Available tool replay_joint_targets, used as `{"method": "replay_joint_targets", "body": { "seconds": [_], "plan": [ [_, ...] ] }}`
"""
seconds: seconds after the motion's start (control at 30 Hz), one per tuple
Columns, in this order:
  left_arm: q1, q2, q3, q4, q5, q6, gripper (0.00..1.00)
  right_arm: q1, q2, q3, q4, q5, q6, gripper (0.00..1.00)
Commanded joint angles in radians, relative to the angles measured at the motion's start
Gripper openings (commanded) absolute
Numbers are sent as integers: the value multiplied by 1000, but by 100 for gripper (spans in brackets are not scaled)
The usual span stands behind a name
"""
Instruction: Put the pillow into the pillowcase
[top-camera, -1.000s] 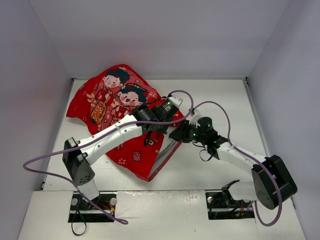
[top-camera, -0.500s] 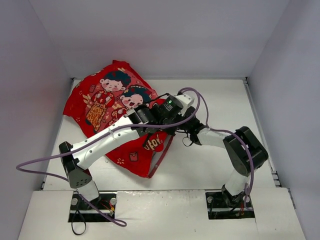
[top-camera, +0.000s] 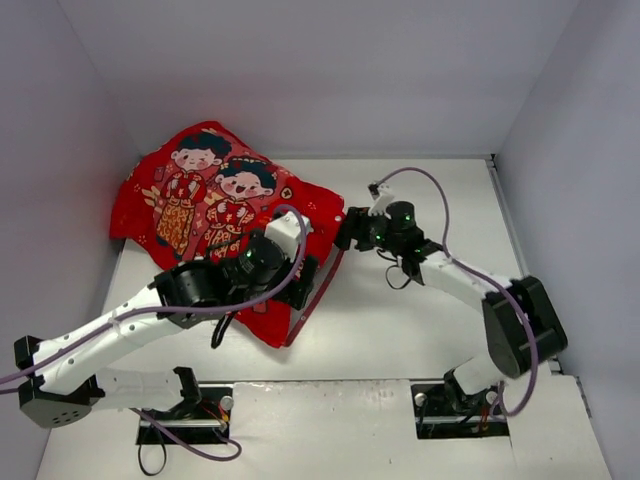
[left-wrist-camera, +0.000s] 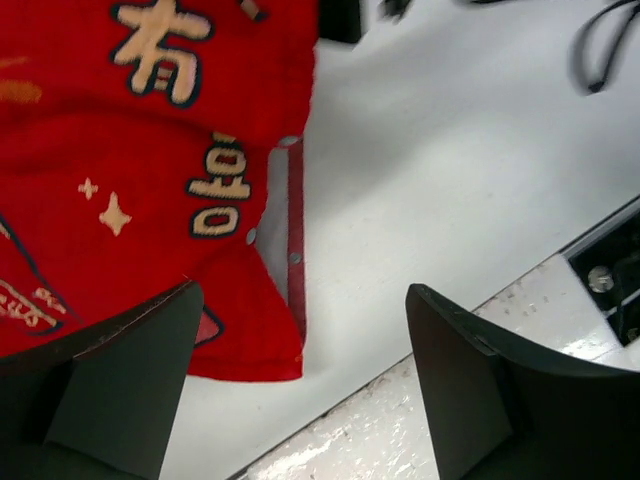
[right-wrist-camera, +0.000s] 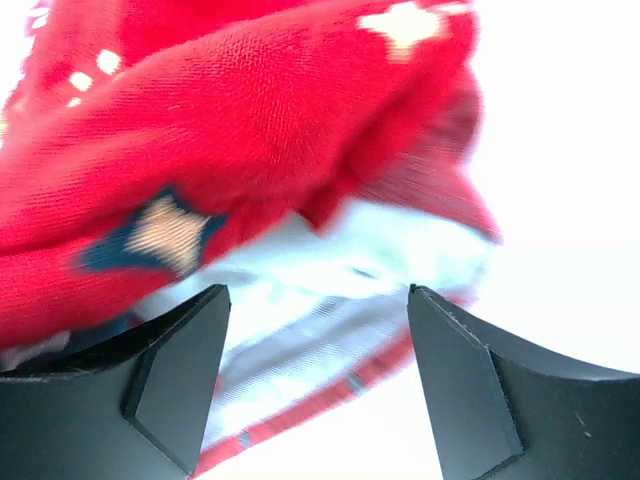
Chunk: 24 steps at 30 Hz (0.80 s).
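The red printed pillowcase (top-camera: 215, 215) lies puffed up at the back left of the table. Its open snap edge (left-wrist-camera: 293, 225) faces right. The white pillow (right-wrist-camera: 380, 250) is inside it and shows only through that mouth. My left gripper (top-camera: 306, 282) hovers over the case's near right corner. In the left wrist view the left gripper (left-wrist-camera: 303, 290) stands wide open with nothing between its fingers. My right gripper (top-camera: 346, 231) is at the far end of the mouth. The right wrist view shows it (right-wrist-camera: 317, 290) open, with the pillow and the red hem just beyond its tips.
White walls (top-camera: 60, 150) close in the table on the left, back and right. Purple cables (top-camera: 430, 205) loop over the arms. The table's near edge and a rough white ledge (left-wrist-camera: 420, 430) lie just below the case's corner.
Both grippers have opened. My left arm has drawn back toward the near left, and the right gripper stays at the mouth. The stuffed case has slid left and toward the back wall.
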Motion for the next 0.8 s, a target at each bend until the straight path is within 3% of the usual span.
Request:
{"method": "replay_joint_targets", "body": {
  "seconds": [0.0,0.13,0.3,0.47,0.77],
  "plan": [
    [1,-16,-83,42,-75,-72,79,-60,-135,-34,-124,131,-109,68],
    [1,7,-178,44,-157,-110,78,-118,-248,-80,-165,132,-114,68],
    [1,73,-235,47,-240,-146,79,-120,-279,-2,-256,121,-161,62],
    [0,137,-278,44,-264,-234,78,-141,-220,117,-286,75,-195,57],
    [-9,114,-390,38,-261,-374,79,-152,-20,292,-297,29,-200,61]
  ]
}}
